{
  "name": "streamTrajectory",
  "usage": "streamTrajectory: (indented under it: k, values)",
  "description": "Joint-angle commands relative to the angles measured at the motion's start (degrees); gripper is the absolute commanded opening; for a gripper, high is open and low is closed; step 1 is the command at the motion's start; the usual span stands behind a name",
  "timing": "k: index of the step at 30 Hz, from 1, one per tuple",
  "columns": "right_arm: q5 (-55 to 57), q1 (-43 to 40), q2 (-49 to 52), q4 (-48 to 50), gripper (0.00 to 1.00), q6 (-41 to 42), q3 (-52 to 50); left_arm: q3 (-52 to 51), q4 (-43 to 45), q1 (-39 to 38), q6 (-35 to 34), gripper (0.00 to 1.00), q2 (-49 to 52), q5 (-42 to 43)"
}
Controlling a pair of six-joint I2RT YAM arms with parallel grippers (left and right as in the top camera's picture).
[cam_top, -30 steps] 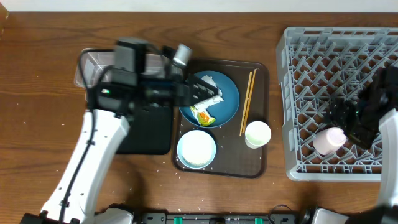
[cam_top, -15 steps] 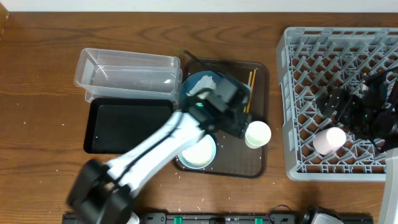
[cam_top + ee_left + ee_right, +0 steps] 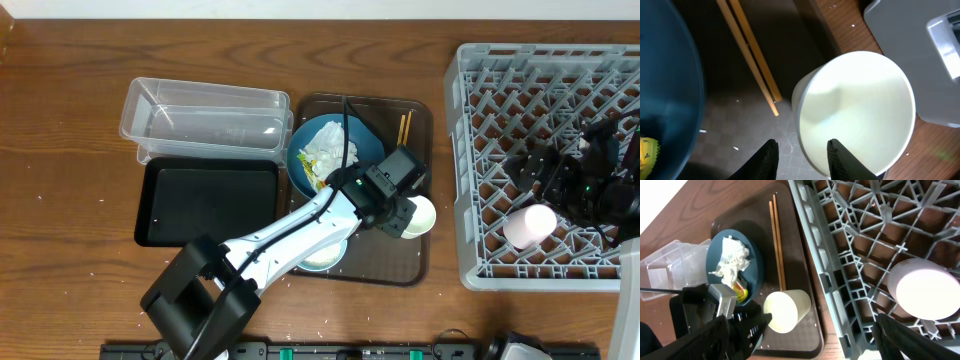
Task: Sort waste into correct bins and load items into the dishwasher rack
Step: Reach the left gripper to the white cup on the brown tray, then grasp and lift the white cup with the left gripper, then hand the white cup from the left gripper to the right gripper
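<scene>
The white cup [image 3: 417,216] stands on the brown serving tray [image 3: 385,262]. My left gripper [image 3: 403,212] is open at the cup [image 3: 855,112]: one finger [image 3: 839,157] is over its mouth, the other [image 3: 767,159] is outside the wall. The dark-blue plate [image 3: 345,160] holds crumpled tissue [image 3: 325,150] and the snack wrapper [image 3: 647,150]. Chopsticks [image 3: 403,128] lie beside the plate. The pale bowl [image 3: 322,257] is mostly hidden under my left arm. My right gripper [image 3: 560,185] is open and empty over the grey rack [image 3: 470,150], near the pink cup [image 3: 530,225].
The clear tub [image 3: 205,120] and the black tray [image 3: 205,200] sit left of the serving tray. Rice grains [image 3: 735,148] are scattered on the tray and on the wooden table near its front edge. The rack's edge [image 3: 920,60] is close beside the white cup.
My left arm has swung right from the plate across the tray to the white cup. The right gripper has shifted slightly over the rack. The pink cup has not moved.
</scene>
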Motion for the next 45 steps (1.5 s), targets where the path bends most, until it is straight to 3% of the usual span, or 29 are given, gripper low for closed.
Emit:
streamTrajectory:
  k: [1, 9, 12, 21, 25, 28, 31, 33, 38, 45]
  values:
    - [-0.87, -0.35, -0.11, -0.44, 0.9, -0.79, 0.79, -0.02, 0.44, 0.09, 0.52, 0.35, 0.11, -1.31]
    - [-0.85, -0.35, -0.11, -0.81, 0.9, -0.81, 0.79, -0.07, 1.33, 0.09, 0.46, 0.28, 3.43, -0.83]
    - [-0.85, -0.35, -0.11, -1.01, 0.9, -0.81, 0.79, 0.37, 0.96, 0.2, -0.13, 0.06, 2.73, -0.81]
    - [-2.95, -0.35, -0.11, -1.14, 0.9, -4.59, 0.79, 3.96, -4.55, 4.87, -0.83, 0.07, -10.34, 2.99]
    - [-17.75, 1.11, -0.11, -0.72, 0.91, -17.22, 0.79, 3.96, -4.04, 14.47, -0.85, 0.06, -15.32, 21.4]
    - [-27.39, 4.35, -0.11, -0.46, 0.92, -25.24, 0.79, 3.96, -2.25, 23.98, -1.03, 0.06, -15.52, 43.76]
    - [-30.75, 8.83, -0.11, 1.92, 0.91, -26.47, 0.79, 3.96, -0.55, 30.93, -1.55, 0.06, -14.49, 61.83]
    - [-32.39, 12.13, -0.09, 5.11, 0.91, -26.4, 0.79, 3.96, -0.17, 34.16, -2.32, 0.06, -13.99, 69.64]
    - [-34.49, 20.26, -0.11, 17.27, 0.91, -19.74, 0.79, 3.96, -0.2, 36.76, -2.29, 0.06, -13.86, 77.22]
    - [-32.59, 29.24, 0.02, 26.47, 0.89, -16.72, 0.79, 3.96, -0.2, 36.79, -2.32, 0.06, -13.86, 78.95]
